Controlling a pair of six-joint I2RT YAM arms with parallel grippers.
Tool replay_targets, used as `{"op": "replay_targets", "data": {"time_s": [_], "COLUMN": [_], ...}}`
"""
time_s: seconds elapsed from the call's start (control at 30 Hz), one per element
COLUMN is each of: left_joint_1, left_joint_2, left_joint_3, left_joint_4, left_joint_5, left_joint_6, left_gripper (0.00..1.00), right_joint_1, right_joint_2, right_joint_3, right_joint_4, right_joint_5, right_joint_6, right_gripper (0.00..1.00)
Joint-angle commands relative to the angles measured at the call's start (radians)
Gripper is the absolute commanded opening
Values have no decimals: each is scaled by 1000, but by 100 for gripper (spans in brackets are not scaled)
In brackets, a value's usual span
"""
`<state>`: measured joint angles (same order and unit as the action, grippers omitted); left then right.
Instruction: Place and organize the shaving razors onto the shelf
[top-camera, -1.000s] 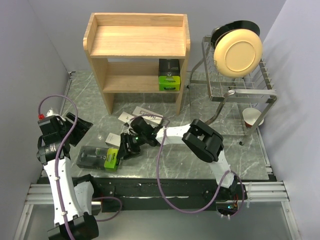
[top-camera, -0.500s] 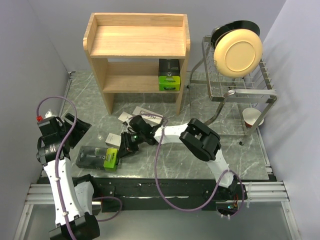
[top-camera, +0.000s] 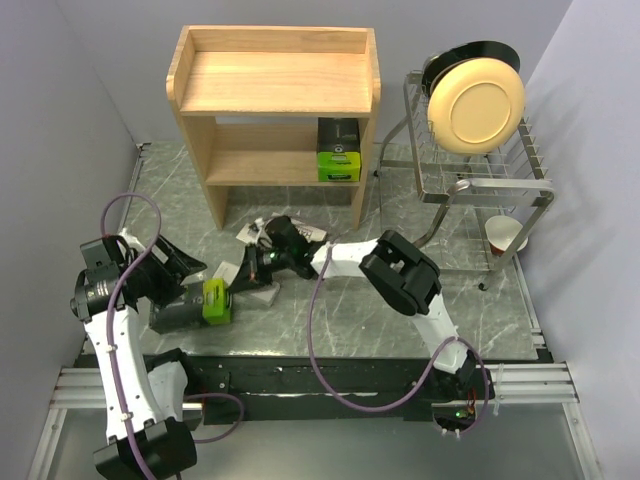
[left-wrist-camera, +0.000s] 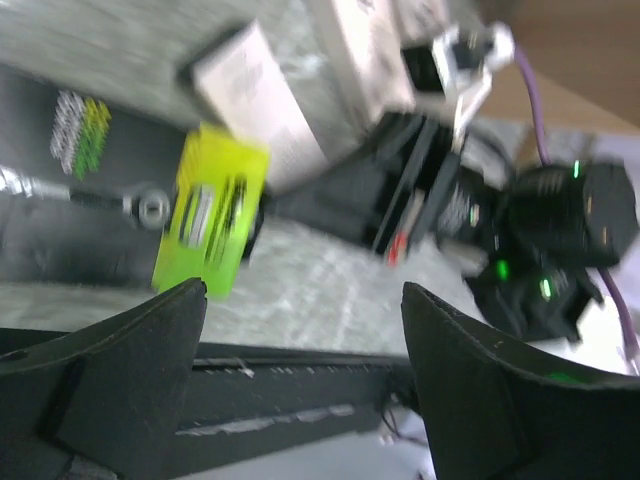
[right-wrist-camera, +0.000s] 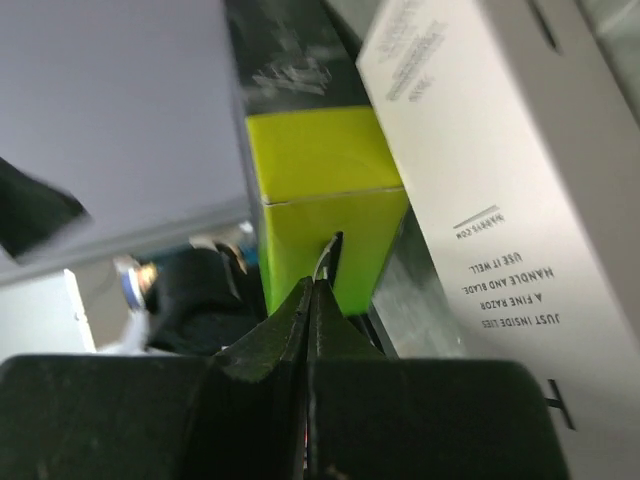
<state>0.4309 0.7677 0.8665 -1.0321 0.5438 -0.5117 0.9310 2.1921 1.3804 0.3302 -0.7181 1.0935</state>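
A black-and-lime-green razor pack (top-camera: 190, 305) lies on the table at front left, its green end (right-wrist-camera: 320, 190) facing my right gripper (top-camera: 236, 288). That gripper (right-wrist-camera: 315, 278) is shut, pinching a thin flap at the green end. Slim white razor boxes lie beside it (right-wrist-camera: 480, 150) and nearer the shelf (top-camera: 296, 232). My left gripper (top-camera: 188, 266) hangs open above the pack's back edge, and nothing sits between its fingers (left-wrist-camera: 302, 290). The pack (left-wrist-camera: 110, 190) shows in that view too. Another black-and-green pack (top-camera: 338, 150) stands on the lower tier of the wooden shelf (top-camera: 275, 85).
A wire dish rack (top-camera: 480, 185) with a cream plate (top-camera: 475, 105) and a cup (top-camera: 505, 235) stands at the right. Grey walls close in on both sides. The right arm (top-camera: 400, 275) stretches across the table's middle, with its purple cable looping toward the front edge.
My right gripper has shut at the pack's green end, and that end has shifted toward the back. My left gripper has swung right toward the pack and opened wider.
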Motion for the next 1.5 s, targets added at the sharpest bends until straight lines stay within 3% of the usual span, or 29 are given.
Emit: {"op": "replay_targets", "data": {"time_s": [0.0,0.1,0.3,0.47,0.63,0.8,1.47], "left_joint_1": [8,12,40,68,173,246,296], "left_joint_2": [-14,-30,-73,10,126,160,363], "left_joint_3": [14,-12,-133,-231,-337,-363,-451], "left_joint_4": [-26,-26,-36,64,162,190,561], "left_joint_5": [197,267,301,298,334,314,401], "left_joint_6": [41,50,1,-126,-229,-244,-441], "left_gripper": [83,81,99,99,100,99,99], "right_joint_1": [-64,-81,-104,-106,-109,-103,3], "right_joint_2": [-121,-149,-150,-137,-161,-222,-278], "right_joint_3": [57,66,98,112,54,-36,-109], "right_joint_4": [145,135,182,193,191,179,118], "right_joint_5": [29,54,92,98,98,100,100], "right_joint_6": [74,89,137,140,138,138,118], "right_gripper": [0,0,0,0,0,0,0]}}
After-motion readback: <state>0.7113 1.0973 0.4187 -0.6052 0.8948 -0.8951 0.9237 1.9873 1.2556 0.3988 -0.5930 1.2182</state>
